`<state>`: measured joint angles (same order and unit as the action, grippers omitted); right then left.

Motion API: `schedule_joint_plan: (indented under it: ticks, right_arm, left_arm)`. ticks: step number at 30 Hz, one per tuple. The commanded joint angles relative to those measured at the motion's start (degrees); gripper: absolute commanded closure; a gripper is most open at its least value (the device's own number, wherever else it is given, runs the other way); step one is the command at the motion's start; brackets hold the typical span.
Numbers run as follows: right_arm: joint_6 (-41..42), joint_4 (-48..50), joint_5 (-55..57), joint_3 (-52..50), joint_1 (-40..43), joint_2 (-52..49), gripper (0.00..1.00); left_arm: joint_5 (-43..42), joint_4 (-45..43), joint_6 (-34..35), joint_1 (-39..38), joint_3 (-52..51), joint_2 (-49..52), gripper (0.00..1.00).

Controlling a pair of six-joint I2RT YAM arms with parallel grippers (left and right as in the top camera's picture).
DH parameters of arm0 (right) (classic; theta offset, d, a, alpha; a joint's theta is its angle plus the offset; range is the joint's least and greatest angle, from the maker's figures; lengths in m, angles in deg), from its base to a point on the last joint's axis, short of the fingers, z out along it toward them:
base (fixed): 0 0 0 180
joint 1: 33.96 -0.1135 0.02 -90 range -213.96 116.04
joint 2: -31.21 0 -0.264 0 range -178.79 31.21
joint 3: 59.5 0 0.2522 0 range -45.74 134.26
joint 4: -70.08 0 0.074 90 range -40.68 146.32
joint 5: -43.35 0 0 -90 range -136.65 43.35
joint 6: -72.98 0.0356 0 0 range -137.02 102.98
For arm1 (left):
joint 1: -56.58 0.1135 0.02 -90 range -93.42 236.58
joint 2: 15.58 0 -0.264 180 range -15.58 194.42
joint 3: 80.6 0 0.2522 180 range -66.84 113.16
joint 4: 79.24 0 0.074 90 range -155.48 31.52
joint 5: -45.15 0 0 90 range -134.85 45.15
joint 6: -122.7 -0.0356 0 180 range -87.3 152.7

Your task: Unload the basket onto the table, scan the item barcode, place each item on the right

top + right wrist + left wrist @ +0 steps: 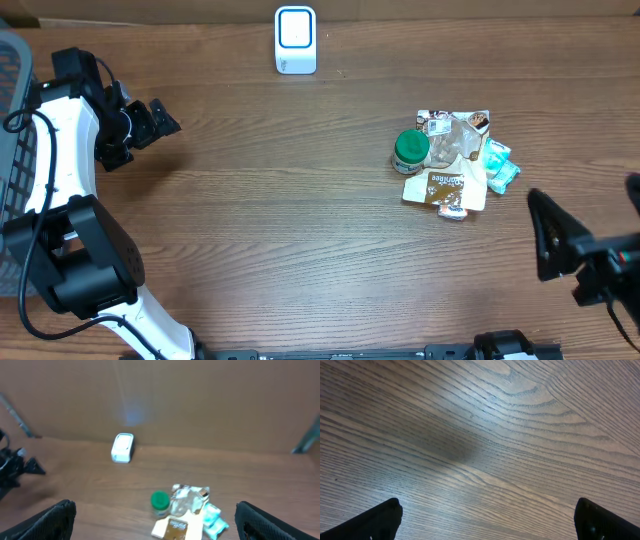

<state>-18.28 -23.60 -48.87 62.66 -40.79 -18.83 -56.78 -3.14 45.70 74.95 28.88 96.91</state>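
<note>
In the overhead view the item pile (455, 165) lies near the right gripper (582, 192), at 9 o'clock from it. The left gripper (162, 120) is well apart. Both are spread wide and empty. The scanner (295, 40) stands at the table's 12 o'clock edge.

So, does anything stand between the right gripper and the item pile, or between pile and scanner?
Nothing visible does. Only bare brown wooden table separates the open right gripper from the pile of small packets with a green-lidded jar, and that pile from the white box-shaped scanner.
</note>
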Motion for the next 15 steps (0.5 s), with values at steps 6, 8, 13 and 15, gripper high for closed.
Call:
schedule_joint_plan:
  ticks: [6, 8, 13, 15]
  right_arm:
    - [0.2, 22.6, -0.1, -25.1, 4.3, 8.2, 0.0]
    - [0.2, 32.8, -1.5, -35.2, 4.8, 12.1, 0.0]
    - [0.3, 59.5, -5.6, -65.0, 4.8, 25.4, 0.0]
    - [0.3, 67.6, -5.6, -75.3, 4.8, 30.4, 0.0]
  left_arm:
    - [0.3, 0.0, -0.8, 0.0, 1.0, -1.2, 0.01]
    - [0.3, 0.0, -0.8, 0.0, 1.0, -1.2, 0.0]
    - [0.3, 0.0, -0.8, 0.0, 1.0, -1.2, 0.0]
    - [0.3, 0.0, -0.8, 0.0, 1.0, -1.2, 0.0]
